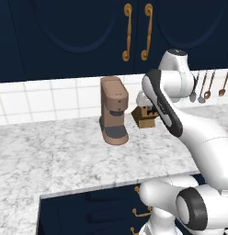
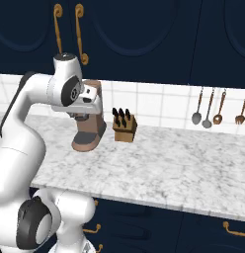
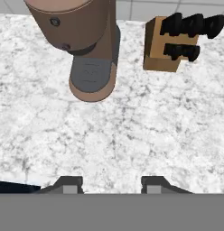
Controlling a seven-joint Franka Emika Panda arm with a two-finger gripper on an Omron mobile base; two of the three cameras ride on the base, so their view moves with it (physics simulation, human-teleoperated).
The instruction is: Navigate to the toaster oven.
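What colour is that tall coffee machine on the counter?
Brown, with a dark grey drip tray: the coffee machine shows best in the hand view.

Even, bright rendered light with soft faint shadows, no glare, slightly low-resolution softness.

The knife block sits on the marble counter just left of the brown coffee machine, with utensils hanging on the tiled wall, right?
Not quite. The knife block stands to the right of the brown coffee machine, not left, as the right base view shows. It is on the marble counter, and utensils do hang on the tiled wall.
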